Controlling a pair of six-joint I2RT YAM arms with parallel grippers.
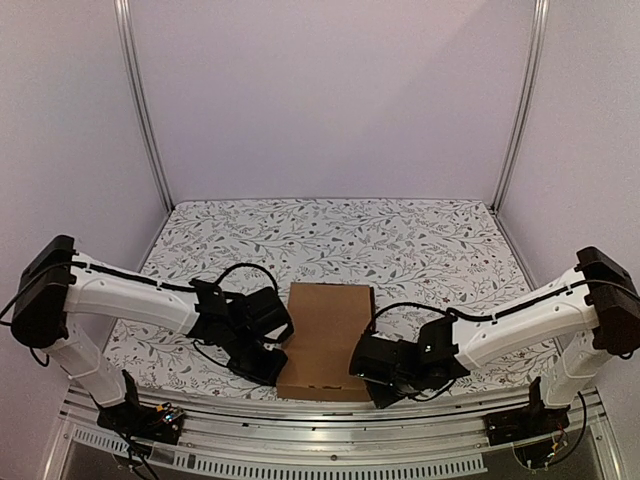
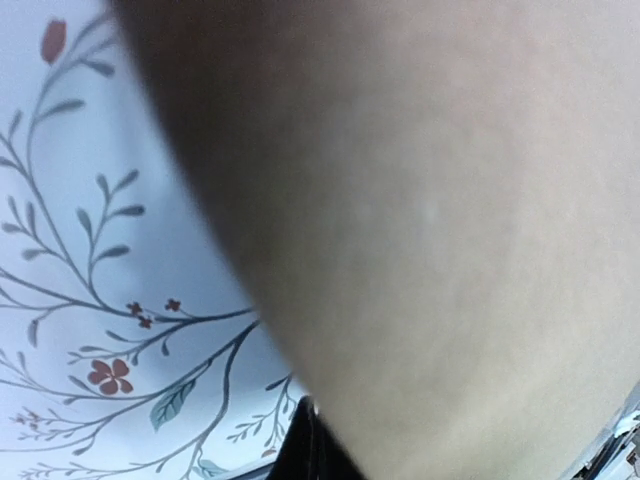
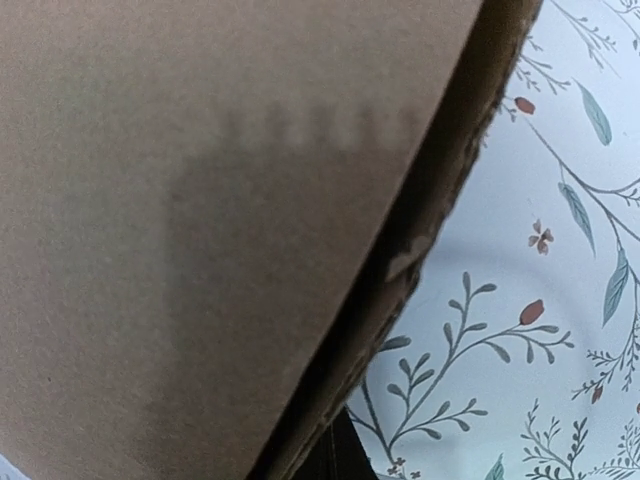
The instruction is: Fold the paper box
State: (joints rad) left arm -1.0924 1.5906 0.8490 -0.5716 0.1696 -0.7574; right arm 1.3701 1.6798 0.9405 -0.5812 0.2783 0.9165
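A: From above, we see the paper box [image 1: 325, 335] lying flat at the middle of the tabletop's [image 1: 400, 240] near edge. The left claw [image 1: 268, 345] is against its left side and the right claw [image 1: 372, 368] is at its near right corner. Both claws are pinched shut.

B: Our worry there is how close the box sits to that near edge. If one claw pushes harder than the other, we think the box could twist or slide off toward the arm bases.

A: In the left wrist view, blurred cardboard [image 2: 450, 250] fills nearly everything, with the floral tabletop at the left. The fingertips show at the bottom, so we can tell the left claw is shut here too.

B: That close, we could dent the wall by pressing further.

A: In the right wrist view, a cardboard panel [image 3: 200, 250] overhangs a dark gap, and there is a pale nick on its edge.

B: We judge a flap there may not be seated, so it could spring up or tear. As for contents, the box looks shut from above, and we see nothing inside it.
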